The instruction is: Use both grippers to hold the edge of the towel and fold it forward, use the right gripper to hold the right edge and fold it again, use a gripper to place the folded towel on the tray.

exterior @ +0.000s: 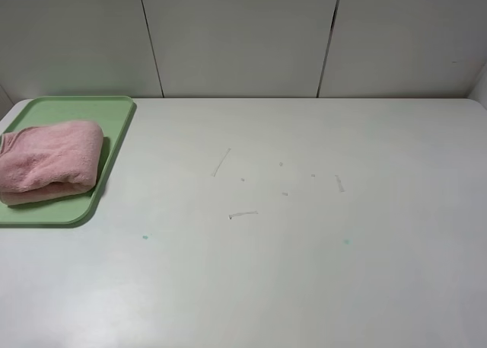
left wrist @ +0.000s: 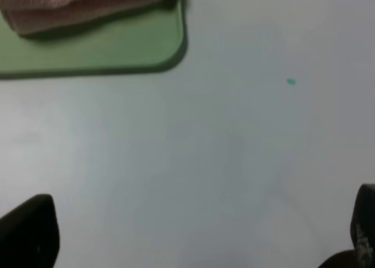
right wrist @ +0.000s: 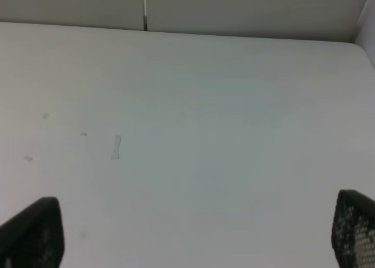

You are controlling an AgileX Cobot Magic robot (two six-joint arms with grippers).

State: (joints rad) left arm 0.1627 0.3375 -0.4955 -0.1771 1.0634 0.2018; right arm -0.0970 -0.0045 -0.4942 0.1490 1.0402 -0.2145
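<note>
Exterior high view shows the towel (exterior: 47,161) folded into a thick bundle and resting on the tray (exterior: 114,127) at the far left of the worktop (exterior: 304,249); we judge all folds and the placement complete, with nothing left to do. Both wrist views show the left gripper (left wrist: 193,236) and right gripper (right wrist: 193,236) with jaws wide and holding nothing, clear of the towel. We read no label, brand or writing anywhere.

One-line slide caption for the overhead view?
Folded pink towel resting on the green tray at the white table's far-left corner.
</note>
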